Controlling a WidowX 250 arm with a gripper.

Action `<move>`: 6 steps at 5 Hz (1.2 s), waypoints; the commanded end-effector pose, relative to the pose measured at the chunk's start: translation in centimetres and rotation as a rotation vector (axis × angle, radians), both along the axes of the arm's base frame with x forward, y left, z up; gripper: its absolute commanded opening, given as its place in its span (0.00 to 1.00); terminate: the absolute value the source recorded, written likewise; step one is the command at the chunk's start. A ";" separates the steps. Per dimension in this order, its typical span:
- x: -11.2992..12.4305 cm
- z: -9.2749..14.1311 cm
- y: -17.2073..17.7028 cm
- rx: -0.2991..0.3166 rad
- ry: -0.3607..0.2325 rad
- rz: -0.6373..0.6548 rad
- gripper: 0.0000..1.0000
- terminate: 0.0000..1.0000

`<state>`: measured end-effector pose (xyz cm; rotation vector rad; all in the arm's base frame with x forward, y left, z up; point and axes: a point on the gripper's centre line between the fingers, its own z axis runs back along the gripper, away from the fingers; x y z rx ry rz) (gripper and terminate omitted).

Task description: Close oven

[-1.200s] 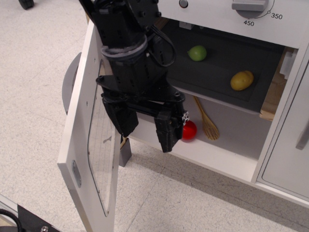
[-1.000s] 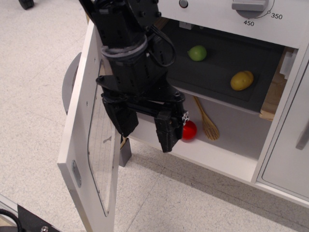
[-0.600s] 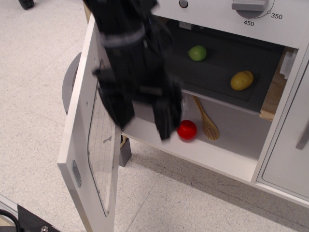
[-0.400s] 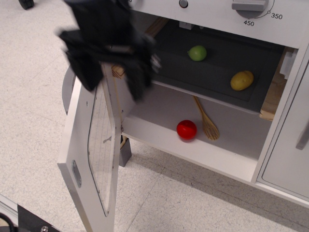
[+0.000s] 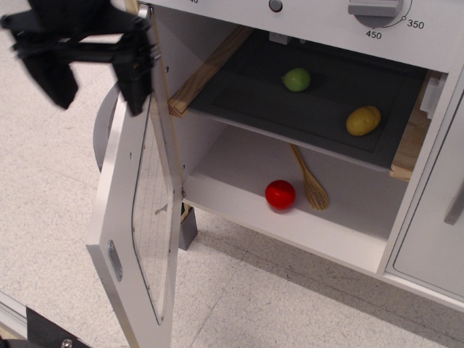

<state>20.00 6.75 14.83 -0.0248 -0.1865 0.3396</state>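
Note:
The white toy oven (image 5: 312,239) stands open. Its door (image 5: 141,217), with a clear window crossed by thin lines, swings out to the left, edge toward me. Its grey curved handle (image 5: 104,127) shows behind the door's outer face. The dark inner tray (image 5: 290,109) holds a green fruit (image 5: 296,79) and a yellow fruit (image 5: 363,120). My black gripper (image 5: 94,83) is at the top left, beside the door's outer top edge, motion-blurred, with its two fingers (image 5: 134,76) apart and nothing between them.
A red ball (image 5: 280,195) and a wooden spoon (image 5: 310,181) lie on the oven's lower white shelf. A temperature dial (image 5: 377,9) sits on the top panel. A plain white cabinet door (image 5: 435,239) is at the right. Speckled floor lies around.
My gripper has left the oven opening, rising and swinging left over the door to its outer side. The door stays open at about the same angle. Items inside have not moved.

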 end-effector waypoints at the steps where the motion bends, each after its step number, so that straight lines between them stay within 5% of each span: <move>1: -0.3 -2.5 -0.5 -0.082 0.006 0.142 1.00 0.00; 3: 2.3 -5.3 -2.0 -0.094 0.043 0.280 1.00 0.00; 6: 8.0 -5.6 -7.5 -0.139 0.036 0.321 1.00 0.00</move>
